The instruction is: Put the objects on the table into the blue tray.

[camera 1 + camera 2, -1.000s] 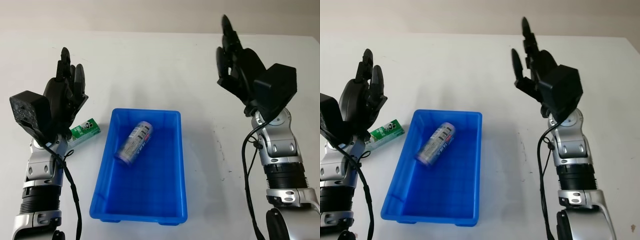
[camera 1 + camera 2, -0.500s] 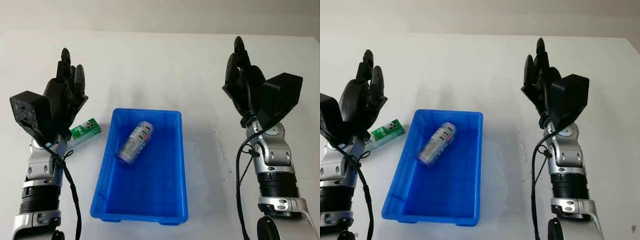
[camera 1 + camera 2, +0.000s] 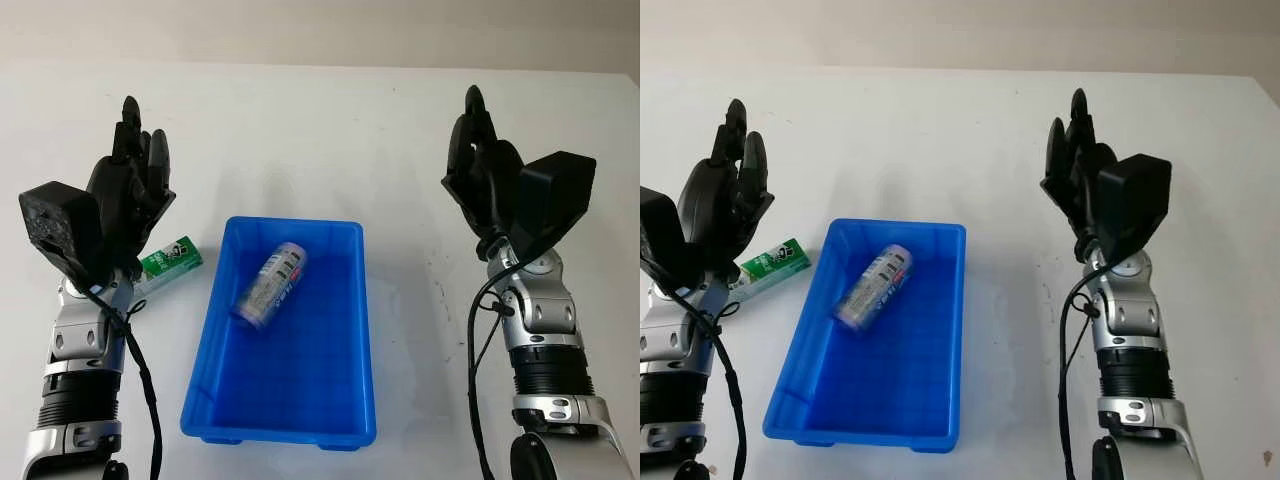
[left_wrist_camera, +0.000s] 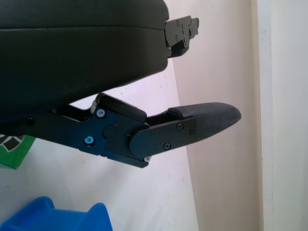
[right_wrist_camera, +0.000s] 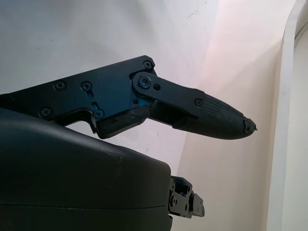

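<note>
Left eye view: both hands open, left hand [image 3: 130,195] near blue tray [image 3: 355,330] rim, right hand [image 3: 480,180] well apart.

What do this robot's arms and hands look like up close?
Each robot hand, left and right, is matte black, with three slim fingers held by small screws and a boxy black camera block at the wrist. Below, the forearms are silver metal with ribbed black rings, and a thin black cable loops beside each.
</note>
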Motion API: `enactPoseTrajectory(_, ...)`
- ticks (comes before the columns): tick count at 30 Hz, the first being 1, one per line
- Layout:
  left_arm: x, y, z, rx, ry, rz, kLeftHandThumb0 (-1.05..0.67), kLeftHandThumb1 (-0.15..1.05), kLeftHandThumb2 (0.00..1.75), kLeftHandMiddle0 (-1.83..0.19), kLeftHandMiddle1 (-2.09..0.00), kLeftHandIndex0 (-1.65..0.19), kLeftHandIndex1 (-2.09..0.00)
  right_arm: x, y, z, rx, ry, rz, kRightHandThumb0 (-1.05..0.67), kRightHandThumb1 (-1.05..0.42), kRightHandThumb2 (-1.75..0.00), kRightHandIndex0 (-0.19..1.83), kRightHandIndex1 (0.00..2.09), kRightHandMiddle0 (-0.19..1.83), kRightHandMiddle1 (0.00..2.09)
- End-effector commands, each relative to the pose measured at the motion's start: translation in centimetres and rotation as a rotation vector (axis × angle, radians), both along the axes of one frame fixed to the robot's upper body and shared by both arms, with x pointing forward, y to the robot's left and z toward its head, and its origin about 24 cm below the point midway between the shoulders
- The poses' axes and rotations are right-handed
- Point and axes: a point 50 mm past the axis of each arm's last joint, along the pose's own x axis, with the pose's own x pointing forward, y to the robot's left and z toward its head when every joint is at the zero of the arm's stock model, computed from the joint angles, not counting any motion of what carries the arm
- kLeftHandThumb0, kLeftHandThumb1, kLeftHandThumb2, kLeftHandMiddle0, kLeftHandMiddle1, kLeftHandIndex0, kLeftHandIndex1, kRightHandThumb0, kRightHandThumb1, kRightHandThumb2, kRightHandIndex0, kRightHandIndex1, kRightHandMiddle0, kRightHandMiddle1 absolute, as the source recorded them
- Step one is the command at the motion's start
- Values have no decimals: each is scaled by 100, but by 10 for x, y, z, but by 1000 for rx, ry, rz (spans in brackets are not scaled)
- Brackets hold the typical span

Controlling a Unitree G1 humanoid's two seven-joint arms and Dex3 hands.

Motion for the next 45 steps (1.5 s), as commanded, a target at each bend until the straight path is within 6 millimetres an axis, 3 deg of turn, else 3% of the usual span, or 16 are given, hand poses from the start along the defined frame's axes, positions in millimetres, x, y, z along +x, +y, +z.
enactPoseTrajectory(1,-3,6,16,37,-45,11,-75,105,66,19,0,19,0,-1,1,4,-1,-20,13,-80,-105,-77,-19,0,-19,0)
enactPoseTrajectory(10,-33,17,61,464,-98,222,-70,105,49,2,-8,5,-8,-4,1,8,-7,-36,42,-80,-105,-76,-19,0,-19,0)
enactPoseTrajectory(12,-43,19,71,583,-61,237,-73,105,44,5,-6,7,-7,-4,2,8,-5,-37,49,-80,-105,-77,-19,0,-19,0)
enactPoseTrajectory(19,-73,22,84,751,119,278,-79,105,20,4,-6,9,-5,-4,5,9,-11,-34,60,-79,-105,-78,-19,0,-19,0)
enactPoseTrajectory(20,-77,21,85,788,142,286,-81,105,19,-7,-44,9,-5,-4,5,9,-11,-35,65,-79,-105,-78,-19,0,-19,0)
enactPoseTrajectory(21,-80,20,84,809,163,284,-81,105,18,-5,-87,10,-5,-4,5,9,-8,-36,68,-79,-105,-78,-19,0,-19,0)
enactPoseTrajectory(22,-83,20,83,824,187,277,-80,105,16,6,-81,11,-5,-4,6,9,-4,-35,71,-79,-105,-78,-19,0,-19,0)
enactPoseTrajectory(24,-87,19,79,800,234,237,-76,104,11,14,-26,14,-4,-4,6,8,-5,-30,74,-79,-105,-79,-19,0,-19,0)
enactPoseTrajectory(26,-91,18,75,847,272,217,-78,105,10,16,-12,14,-4,-4,6,8,-9,-27,75,-79,-105,-79,-19,0,-19,0)
enactPoseTrajectory(32,-96,18,67,967,363,193,-83,105,11,14,-7,11,-6,-5,5,7,0,-19,75,-78,-105,-79,-19,0,-19,0)
enactPoseTrajectory(41,-94,25,60,1088,437,66,-72,97,4,4,-8,5,-7,-5,4,7,4,-20,74,-78,-105,-79,-19,0,-19,0)
enactPoseTrajectory(45,-95,27,57,1202,493,0,-76,98,5,2,-7,6,-6,-5,3,7,10,-22,70,-77,-105,-78,-19,0,-19,0)
